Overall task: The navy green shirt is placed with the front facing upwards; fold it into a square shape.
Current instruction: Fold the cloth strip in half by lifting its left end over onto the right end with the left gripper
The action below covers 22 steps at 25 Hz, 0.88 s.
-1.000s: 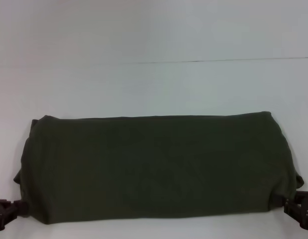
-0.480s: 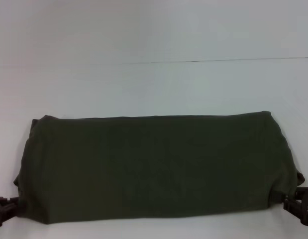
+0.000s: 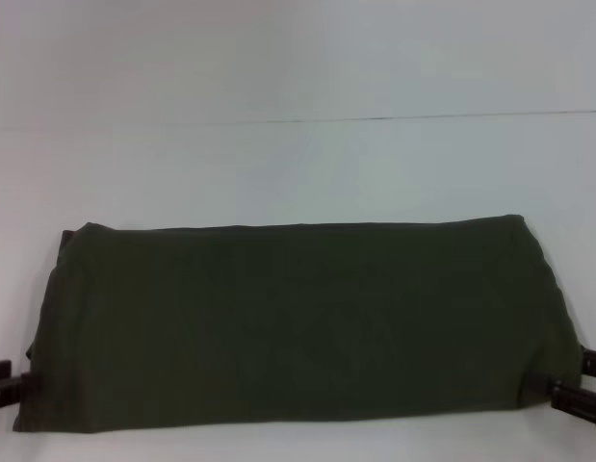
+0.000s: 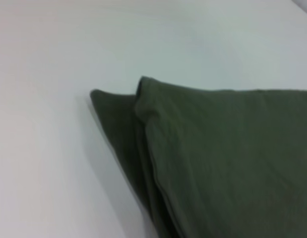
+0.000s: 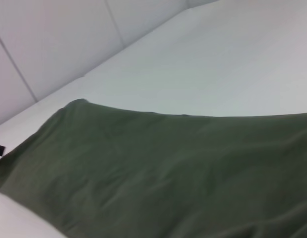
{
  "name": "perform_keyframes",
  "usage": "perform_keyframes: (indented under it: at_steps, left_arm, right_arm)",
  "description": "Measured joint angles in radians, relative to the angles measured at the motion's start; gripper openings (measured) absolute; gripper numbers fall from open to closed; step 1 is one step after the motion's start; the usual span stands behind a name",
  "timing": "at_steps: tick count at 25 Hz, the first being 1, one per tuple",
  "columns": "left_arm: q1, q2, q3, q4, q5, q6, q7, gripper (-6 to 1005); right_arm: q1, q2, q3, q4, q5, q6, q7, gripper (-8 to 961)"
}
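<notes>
left pincer: near-left hem corner, grip cannot be told | navy green shirt: matte olive cotton, folded into wide band, layered left edge, near surface edge; open room beyond | right pincer: near-right corner, grip cannot be told

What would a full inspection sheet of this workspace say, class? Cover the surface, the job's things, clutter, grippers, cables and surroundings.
Surface: white table, plain, with a thin seam line across the far part.
Job's things: navy green shirt folded into a wide band near the front edge; layered edges show at its left end; no lettering visible.
Clutter: nothing seen.
Grippers: left gripper at the shirt's near left corner, right gripper at the near right corner, both low at the picture's edge.
Cables: nothing seen.
Surroundings: pale panelled wall beyond the table.
</notes>
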Motion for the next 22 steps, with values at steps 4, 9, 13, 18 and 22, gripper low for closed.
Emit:
perform_keyframes:
  at_steps: [4,9,13,18,22]
  left_arm:
    - [-0.016,0.003,-0.042,0.001,-0.016,-0.002,-0.001,531]
    - [-0.020,0.004,-0.074,0.000,-0.095,-0.021,-0.002,723]
    - [-0.018,0.004,-0.085,-0.009,-0.168,-0.048,-0.002,846]
    - [-0.023,0.005,-0.093,-0.047,-0.241,-0.094,-0.024,874]
    - [-0.052,0.027,-0.077,-0.090,-0.235,-0.165,-0.157,870]
  right_arm:
    - [-0.008,-0.003,0.037,-0.005,0.000,0.017,0.002,492]
    - [-0.016,-0.009,0.054,-0.005,0.000,0.051,0.006,704]
    - [-0.024,-0.010,0.080,-0.004,0.000,0.104,0.019,759]
    - [-0.014,-0.008,0.200,-0.005,0.009,0.104,0.019,766]
    - [0.020,-0.002,0.243,-0.006,0.029,-0.018,-0.051,765]
